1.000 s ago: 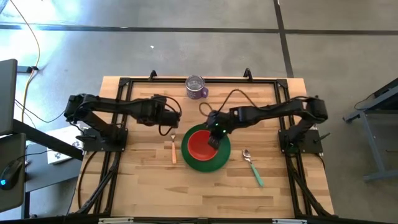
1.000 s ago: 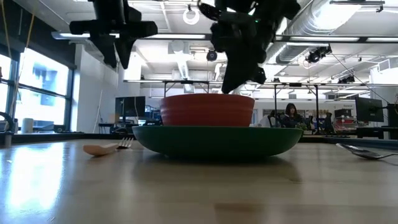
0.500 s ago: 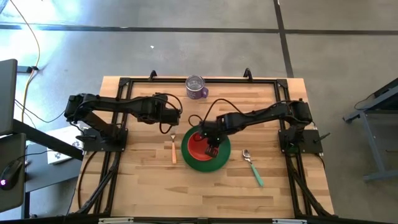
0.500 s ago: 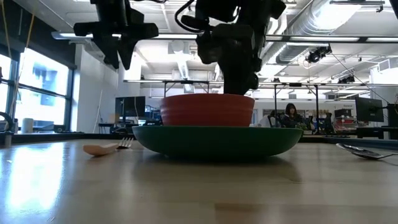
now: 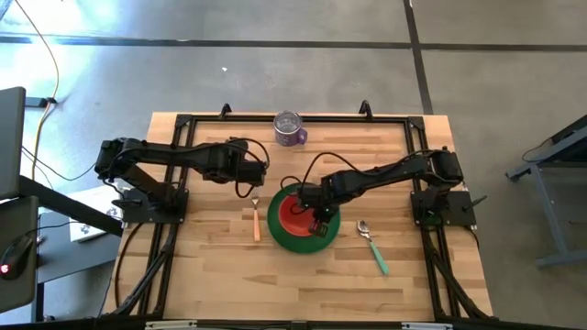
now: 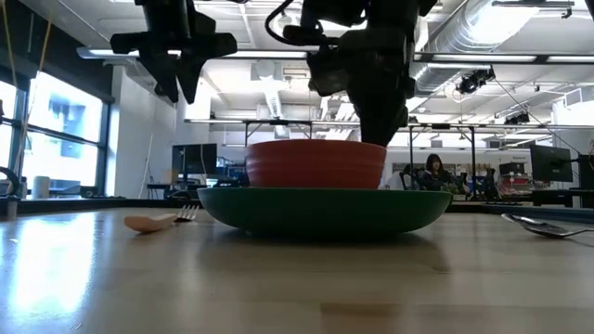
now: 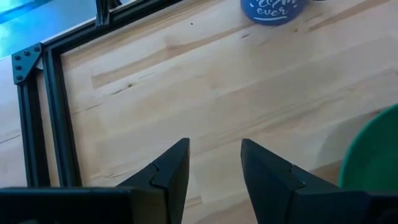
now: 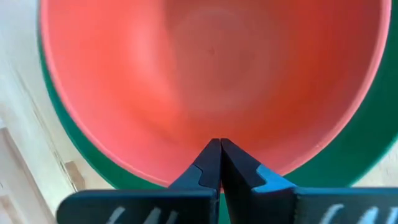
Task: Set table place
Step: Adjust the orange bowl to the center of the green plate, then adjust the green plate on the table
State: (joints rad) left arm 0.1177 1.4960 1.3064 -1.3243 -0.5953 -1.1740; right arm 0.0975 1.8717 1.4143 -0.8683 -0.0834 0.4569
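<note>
The red bowl [image 5: 292, 211] sits on the green plate [image 5: 303, 241] mid-table. The orange-handled fork [image 5: 256, 221] lies left of the plate and the teal-handled spoon [image 5: 373, 246] lies right of it. My right gripper [image 5: 317, 220] is shut, its tips down inside the bowl [image 8: 211, 74] at the right near side. In the low view the bowl [image 6: 316, 165] hides those tips. My left gripper [image 7: 214, 155] is open and hovers above bare wood beyond the fork's far end, touching nothing. My right gripper has its shut fingertips [image 8: 211, 155] against the bowl's inner wall [image 8: 186, 134], just inside the rim on the right near side. The fingers come from above, slanting down across the rim. The bowl stays upright on the plate [image 8: 348, 162].
A purple mug [image 5: 290, 129] stands near the table's far edge, also seen at the edge of the left wrist view as the mug [image 7: 273, 9]. Black frame rails [image 7: 53, 112] run along the table's edges. Bare planks lie toward the near edge.
My right gripper has moved toward the near edge and down into the bowl, fingers shut. The bowl has slid slightly toward the table's right on the plate. The left arm has kept still.
</note>
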